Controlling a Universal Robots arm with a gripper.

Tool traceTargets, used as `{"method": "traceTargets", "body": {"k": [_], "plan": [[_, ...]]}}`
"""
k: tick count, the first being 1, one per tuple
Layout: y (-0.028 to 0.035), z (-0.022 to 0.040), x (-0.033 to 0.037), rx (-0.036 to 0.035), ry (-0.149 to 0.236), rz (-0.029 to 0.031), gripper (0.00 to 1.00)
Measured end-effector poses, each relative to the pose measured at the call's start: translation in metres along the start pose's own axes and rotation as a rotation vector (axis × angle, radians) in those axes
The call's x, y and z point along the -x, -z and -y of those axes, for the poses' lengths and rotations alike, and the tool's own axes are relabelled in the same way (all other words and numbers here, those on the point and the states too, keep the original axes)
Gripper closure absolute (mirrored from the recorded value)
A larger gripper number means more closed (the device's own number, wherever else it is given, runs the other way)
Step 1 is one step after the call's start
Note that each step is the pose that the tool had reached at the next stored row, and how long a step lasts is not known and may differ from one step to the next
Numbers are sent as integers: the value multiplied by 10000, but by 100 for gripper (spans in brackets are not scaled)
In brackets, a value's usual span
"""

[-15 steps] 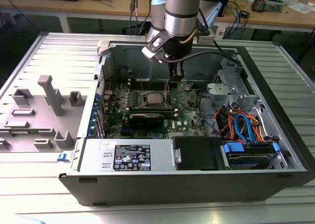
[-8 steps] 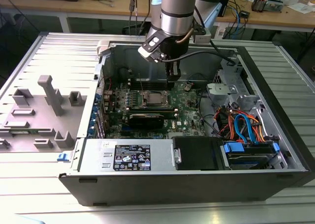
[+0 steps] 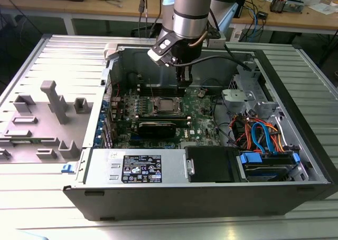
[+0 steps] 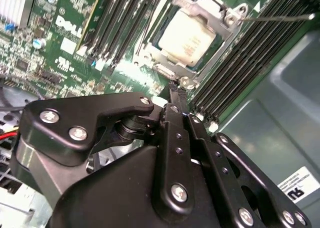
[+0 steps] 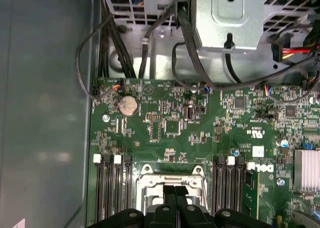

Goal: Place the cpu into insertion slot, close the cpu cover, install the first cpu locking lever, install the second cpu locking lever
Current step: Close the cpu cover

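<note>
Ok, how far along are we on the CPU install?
Done, by the look of it: the cpu sits in place, and the cpu cover lies down around it. In hand: the gripper, fingers shut with nothing seen between them, is at the cover's edge. Left: one locking lever juts out away from the cover, apparently unlatched. I cannot tell how the other lever stands.

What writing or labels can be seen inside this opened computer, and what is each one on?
White maker's logo on the green motherboard: a brand mark, not quoted.
White certification marks near it: too small to read.
Black-and-white label on the grey metal box: too small to read.
White sticker on the case wall: blurred.
The cpu: no print can be made out.
</note>
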State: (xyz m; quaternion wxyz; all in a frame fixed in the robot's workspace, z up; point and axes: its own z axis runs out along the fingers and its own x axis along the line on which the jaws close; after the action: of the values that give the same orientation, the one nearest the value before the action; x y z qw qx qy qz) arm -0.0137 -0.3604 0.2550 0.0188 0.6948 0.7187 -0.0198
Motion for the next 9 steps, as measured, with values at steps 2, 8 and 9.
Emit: {"method": "traceTargets", "body": {"k": [2,8,9], "plan": [[0,0,0,-5,0,0,89],[-16,14,-1,16,227,5,89],[-21,14,-1,36,590,5,89]]}}
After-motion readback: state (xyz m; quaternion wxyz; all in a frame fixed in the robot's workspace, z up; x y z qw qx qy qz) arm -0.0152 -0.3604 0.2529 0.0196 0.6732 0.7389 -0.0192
